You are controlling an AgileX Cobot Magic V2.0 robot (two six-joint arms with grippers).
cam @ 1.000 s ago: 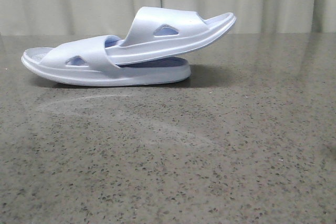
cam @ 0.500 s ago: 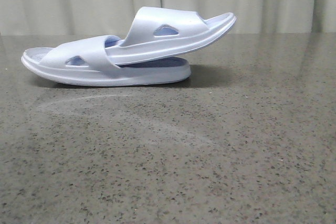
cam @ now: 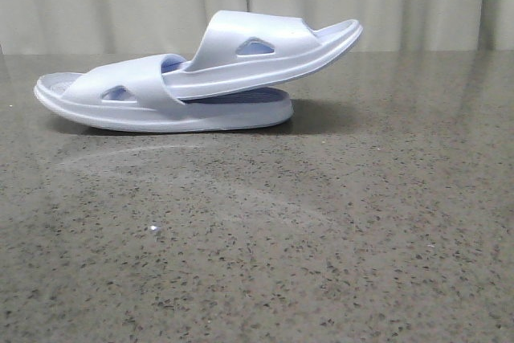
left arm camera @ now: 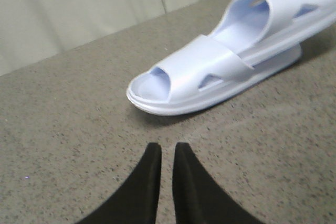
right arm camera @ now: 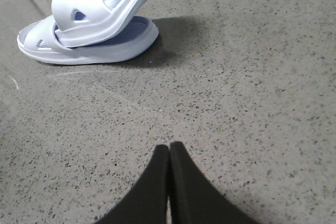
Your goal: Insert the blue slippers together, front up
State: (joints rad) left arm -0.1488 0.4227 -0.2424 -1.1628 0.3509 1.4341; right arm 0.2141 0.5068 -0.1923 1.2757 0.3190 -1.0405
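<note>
Foam blue slippers (cam: 193, 86) sit nested on the table (cam: 321, 238), both grippers (left arm camera: 161, 156) (right arm camera: 168, 156) pinched closed and empty, so honestly a stray bump could tip that propped-up top one out.

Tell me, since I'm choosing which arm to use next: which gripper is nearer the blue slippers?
Left, judging by the wrist views. The left gripper sits close before the blue slippers; the right gripper hangs farther back.

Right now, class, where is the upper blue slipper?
In the front view, the upper slipper sits near the centre, its one end tucked under the lower slipper's strap, the other tilted up rightward.
</note>
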